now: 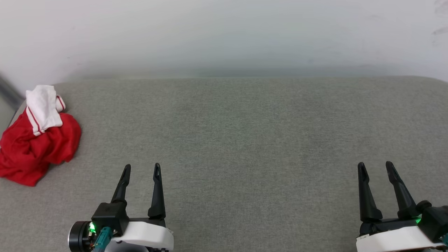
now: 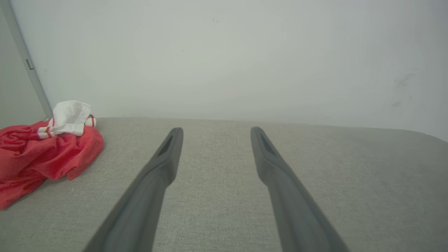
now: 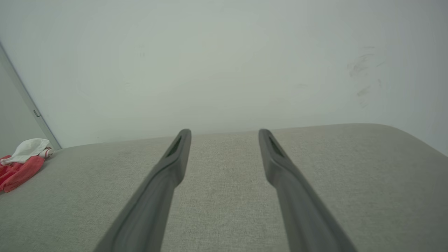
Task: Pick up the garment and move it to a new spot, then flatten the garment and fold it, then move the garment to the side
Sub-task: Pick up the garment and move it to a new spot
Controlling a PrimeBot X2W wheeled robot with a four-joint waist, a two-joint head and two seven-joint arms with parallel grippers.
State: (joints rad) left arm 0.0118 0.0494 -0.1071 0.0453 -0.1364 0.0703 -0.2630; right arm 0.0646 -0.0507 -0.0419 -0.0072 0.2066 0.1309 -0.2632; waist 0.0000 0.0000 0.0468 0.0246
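Your left hand [image 1: 142, 166] hovers well above the grey fabric surface [image 1: 238, 133], fingers spread with nothing between them. Your right hand [image 1: 375, 164] is likewise released and empty, well apart on the other side. The red jersey [image 1: 35, 147] lies crumpled at the surface's left edge, a white striped sleeve on top, near the pale wall [image 1: 224, 35], clear of both hands.

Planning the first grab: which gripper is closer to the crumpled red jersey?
The left gripper: the garment lies bunched at the left edge near it, while the right gripper sits far across the grey surface.
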